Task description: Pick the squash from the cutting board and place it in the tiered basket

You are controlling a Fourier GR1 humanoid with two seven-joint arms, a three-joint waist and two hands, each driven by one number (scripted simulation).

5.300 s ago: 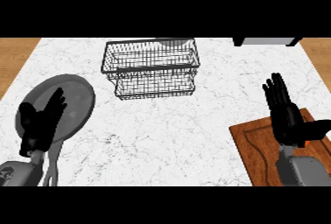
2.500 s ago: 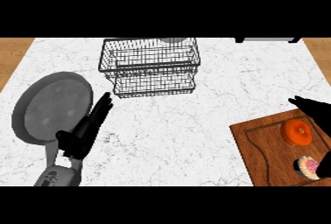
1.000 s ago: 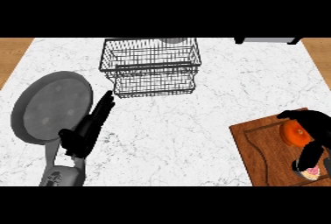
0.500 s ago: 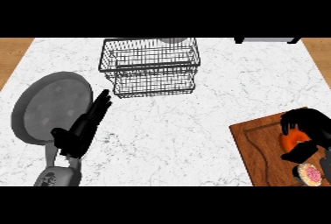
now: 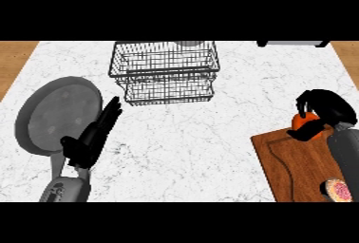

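Over board edge, right hand fingers curled round squash; left hand fingers straight, together, beside pan; basket well apart.

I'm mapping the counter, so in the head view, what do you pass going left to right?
Pan → left hand → basket → cutting board → right hand curled round the squash.

Even, bright light falls across the white marbled tabletop, with no glare spots. Shadows are faint: no soft dark patch lies under the wire basket in the upper middle. The black hands read as flat silhouettes with little shading. Edges show no bending.
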